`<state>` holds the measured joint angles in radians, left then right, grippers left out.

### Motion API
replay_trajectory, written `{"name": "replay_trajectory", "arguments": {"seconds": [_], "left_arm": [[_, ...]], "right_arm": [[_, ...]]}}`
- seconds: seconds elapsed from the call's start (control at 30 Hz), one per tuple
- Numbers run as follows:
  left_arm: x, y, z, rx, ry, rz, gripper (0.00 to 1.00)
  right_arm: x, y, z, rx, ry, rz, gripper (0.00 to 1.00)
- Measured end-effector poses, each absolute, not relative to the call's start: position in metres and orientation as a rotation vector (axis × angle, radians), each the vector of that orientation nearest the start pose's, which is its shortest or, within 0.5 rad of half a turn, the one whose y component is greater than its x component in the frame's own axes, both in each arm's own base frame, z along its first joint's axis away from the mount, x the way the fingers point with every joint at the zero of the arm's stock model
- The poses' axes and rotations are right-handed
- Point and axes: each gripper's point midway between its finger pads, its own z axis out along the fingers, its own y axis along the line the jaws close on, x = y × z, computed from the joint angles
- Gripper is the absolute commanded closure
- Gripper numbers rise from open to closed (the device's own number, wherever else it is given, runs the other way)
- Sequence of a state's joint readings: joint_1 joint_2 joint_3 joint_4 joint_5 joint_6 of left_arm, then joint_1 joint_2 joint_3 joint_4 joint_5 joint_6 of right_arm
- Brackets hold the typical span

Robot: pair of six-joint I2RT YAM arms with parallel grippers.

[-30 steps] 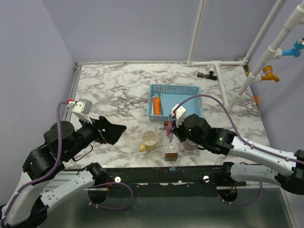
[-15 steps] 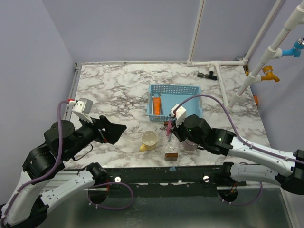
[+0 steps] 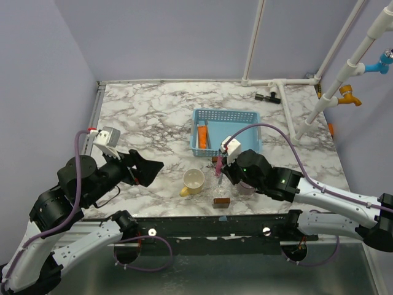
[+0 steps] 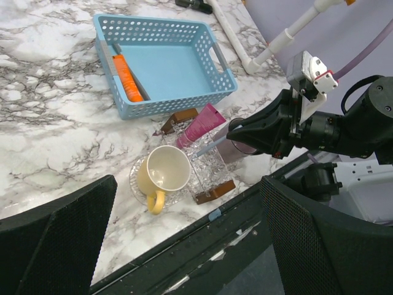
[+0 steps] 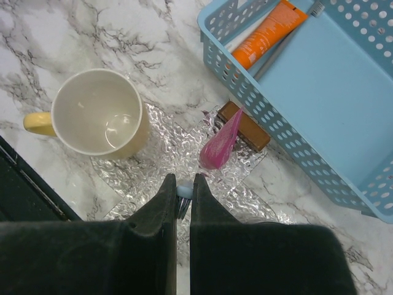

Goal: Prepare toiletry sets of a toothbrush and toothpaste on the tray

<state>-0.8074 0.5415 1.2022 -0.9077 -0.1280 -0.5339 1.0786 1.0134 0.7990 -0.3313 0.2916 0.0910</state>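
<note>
Right pincer: clamped on pale-blue toothbrush.
Left pincer: spread wide, empty.
Placement: best laid flat beside pink toothpaste tube, inside clear tray.

Bright, even light; soft shadows; sharp focus

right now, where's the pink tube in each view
top external: pink tube at centre, just nearer than the blue basket.
left wrist: pink tube at centre, below the blue basket.
right wrist: pink tube at centre, lower left of the blue basket.
shared landmark: the blue basket.
</note>
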Motion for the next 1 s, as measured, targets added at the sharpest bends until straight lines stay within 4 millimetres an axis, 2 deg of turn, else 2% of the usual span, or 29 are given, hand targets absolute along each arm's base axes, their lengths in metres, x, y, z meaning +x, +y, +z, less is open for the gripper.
{"name": "replay_trajectory", "arguments": {"seconds": [0.23,0.5,0.67,0.87,1.0], "left_arm": [[0.129,-0.133,0.351,0.169,1.891,-0.817,0.01],[0.13,-0.133,0.35,0.176,1.892,-0.812,0.01],[0.13,-0.133,0.35,0.176,1.892,-0.811,0.01],[0.13,-0.133,0.35,0.176,1.892,-0.811,0.01],[0.13,-0.133,0.35,0.176,1.892,-0.81,0.01]], "right_arm": [[0.192,0.26,0.182,-0.84,1.941,0.401,0.99],[0.196,0.265,0.181,-0.83,1.933,0.4,0.89],[0.199,0.269,0.181,-0.827,1.929,0.401,0.88],[0.201,0.273,0.181,-0.833,1.928,0.394,0.8],[0.201,0.272,0.175,-0.85,1.945,0.376,0.75]]}}
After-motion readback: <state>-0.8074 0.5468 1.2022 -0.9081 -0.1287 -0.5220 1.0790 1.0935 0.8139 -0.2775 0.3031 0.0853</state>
